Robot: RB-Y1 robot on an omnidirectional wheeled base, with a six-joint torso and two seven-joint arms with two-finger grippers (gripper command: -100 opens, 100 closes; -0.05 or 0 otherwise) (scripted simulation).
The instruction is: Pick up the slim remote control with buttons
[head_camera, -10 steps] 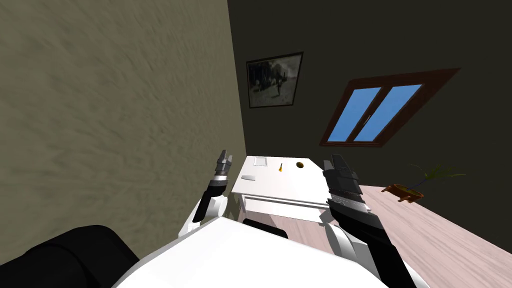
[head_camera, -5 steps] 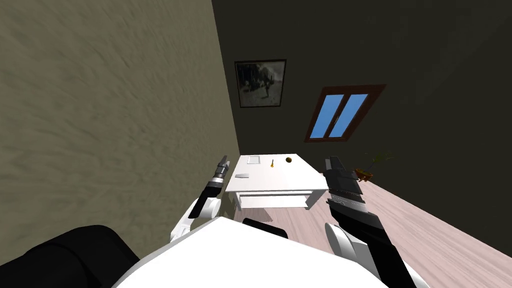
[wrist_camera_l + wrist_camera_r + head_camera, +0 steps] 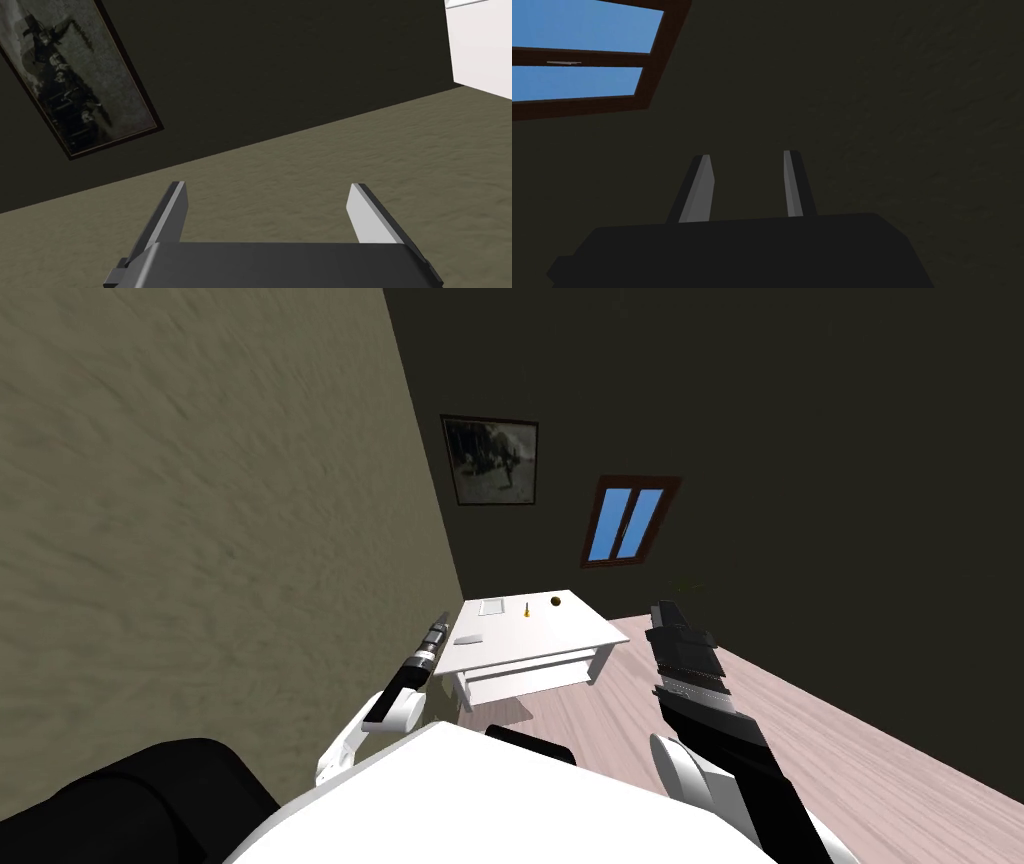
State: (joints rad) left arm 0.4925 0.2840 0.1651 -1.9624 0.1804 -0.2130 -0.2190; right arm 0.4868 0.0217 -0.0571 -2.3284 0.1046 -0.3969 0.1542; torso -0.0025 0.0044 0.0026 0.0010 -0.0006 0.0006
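Two grippers, both empty. Left gripper point(image 3: 267, 197): fingers wide apart, touching nothing; raised at 9 o'clock of white table point(image 3: 545, 634). Right gripper point(image 3: 747, 175): fingers parted narrowly, nothing between; raised at 3 o'clock of table, apart from it. Remote control point(image 3: 468, 639): slim, flat, pale grey slab, buttons too small to tell; lies on tabletop near its 8 o'clock edge, at 3 o'clock of left gripper. Toward tabletop's 12 o'clock: white flat item point(image 3: 492, 607), small yellow item point(image 3: 526, 610), dark round item point(image 3: 556, 602).
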